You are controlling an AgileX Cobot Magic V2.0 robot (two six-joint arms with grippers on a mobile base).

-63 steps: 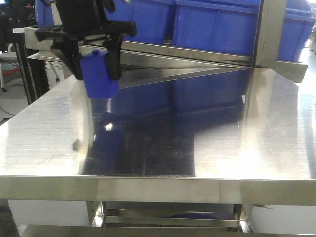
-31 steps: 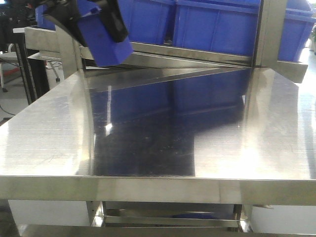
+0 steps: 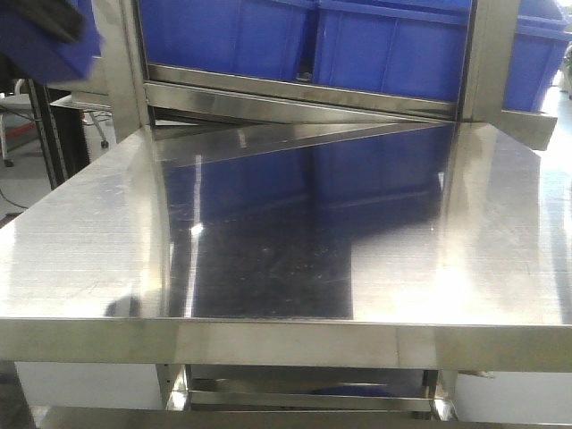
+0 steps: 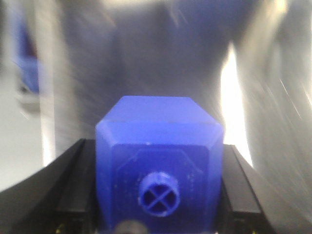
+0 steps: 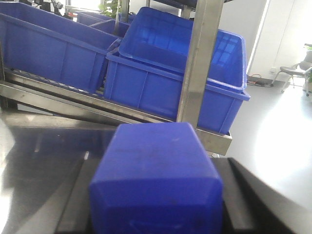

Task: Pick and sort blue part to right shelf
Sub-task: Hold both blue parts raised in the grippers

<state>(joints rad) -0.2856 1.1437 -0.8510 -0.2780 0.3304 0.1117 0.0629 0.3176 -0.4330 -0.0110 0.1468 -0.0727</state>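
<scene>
In the front view, a blurred blue part [image 3: 55,49] shows at the top left corner with my dark left gripper [image 3: 40,18] on it, high above the table's left edge. In the left wrist view, the black fingers [image 4: 73,165] are shut on this blue block [image 4: 159,161], which has a round cross-shaped hole facing the camera. In the right wrist view, my right gripper [image 5: 158,165] is shut on a second blue part [image 5: 156,180], held in front of the shelf. The right gripper is out of the front view.
A steel table [image 3: 286,241] fills the front view. Behind it a steel shelf holds several blue bins [image 3: 393,54], also in the right wrist view [image 5: 180,73]. A steel upright post [image 3: 487,63] stands at the back right and shows in the right wrist view [image 5: 197,63].
My left gripper has risen and swung left with the blue part, from above the table's back left to the frame's top left corner. The left wrist view is motion-blurred.
</scene>
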